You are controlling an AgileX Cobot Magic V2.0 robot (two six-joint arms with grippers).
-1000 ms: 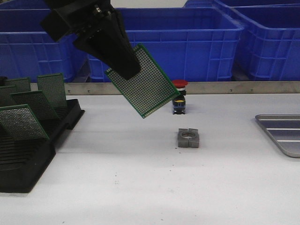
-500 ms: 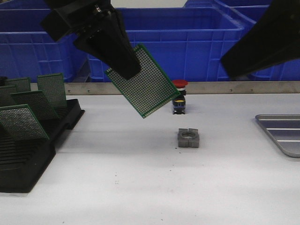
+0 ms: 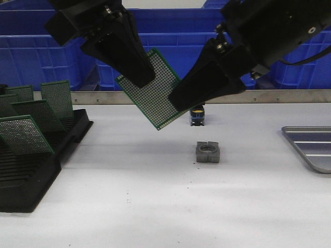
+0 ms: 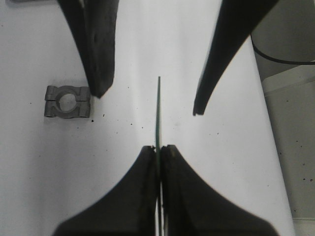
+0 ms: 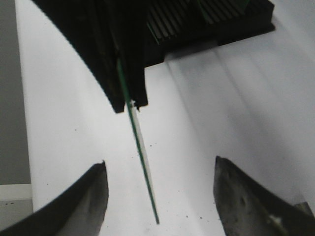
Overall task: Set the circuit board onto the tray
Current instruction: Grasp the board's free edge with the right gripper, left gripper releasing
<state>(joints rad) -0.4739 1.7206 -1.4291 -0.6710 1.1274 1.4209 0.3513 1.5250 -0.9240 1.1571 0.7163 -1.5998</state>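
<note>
Board held aloft between two grippers
Left gripper [image 4: 158, 150] pinches the circuit board [image 3: 155, 90]; right gripper [image 5: 160, 184] gapes wide around its edge; tray [image 3: 310, 147] is cut off.

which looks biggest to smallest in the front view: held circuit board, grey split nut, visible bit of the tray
1. held circuit board, though it hangs nearer the camera
2. visible part of the tray, cut off by the frame
3. grey split nut
</note>
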